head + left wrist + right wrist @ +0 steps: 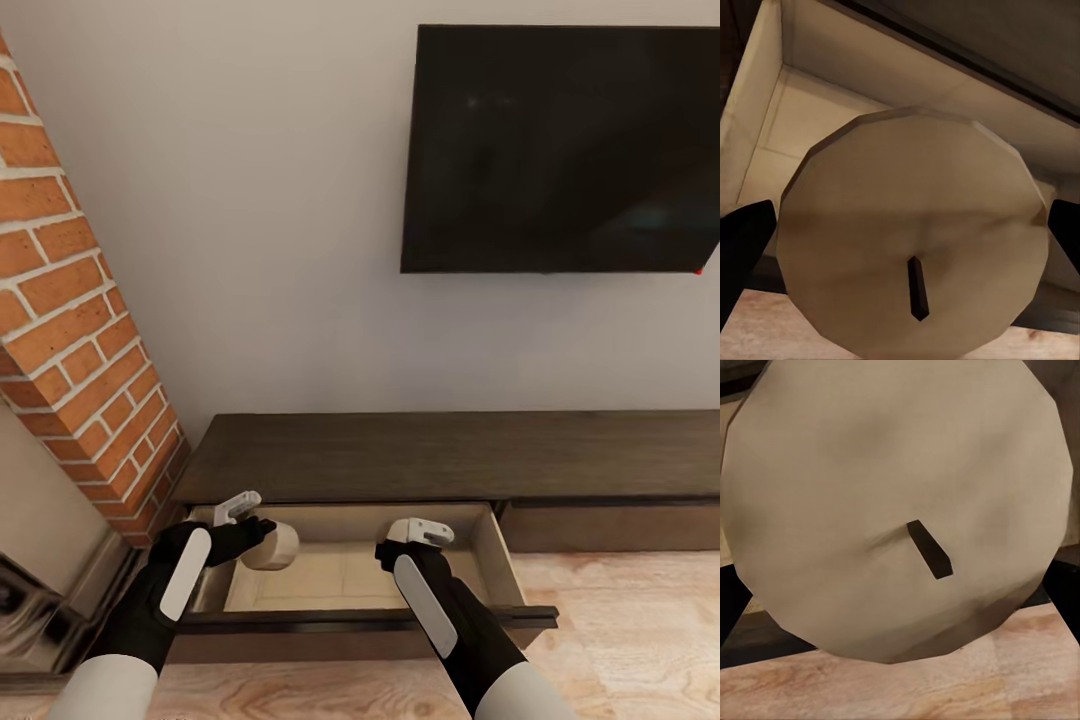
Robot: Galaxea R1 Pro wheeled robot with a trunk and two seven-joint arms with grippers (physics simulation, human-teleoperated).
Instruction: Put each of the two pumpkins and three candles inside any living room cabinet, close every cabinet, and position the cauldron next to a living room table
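Observation:
The long dark brown cabinet [450, 455] stands against the wall with its left drawer [350, 575] pulled open, showing a pale interior. My left gripper [250, 535] is shut on a beige candle [272, 547] held over the drawer's left part. In the left wrist view that candle [911, 240] shows its flat top and dark wick between the black fingers [742, 247]. My right gripper [412, 545] hovers over the drawer's right part. The right wrist view has a second candle [896, 502] clamped between its fingers [731, 607]. No pumpkins or cauldron are in view.
A black TV [560, 150] hangs on the wall above the cabinet. A red brick column [80, 330] rises at the left, close to the drawer's left end. Light wood floor [620, 640] lies in front, and the drawer's front panel [370, 620] juts toward me.

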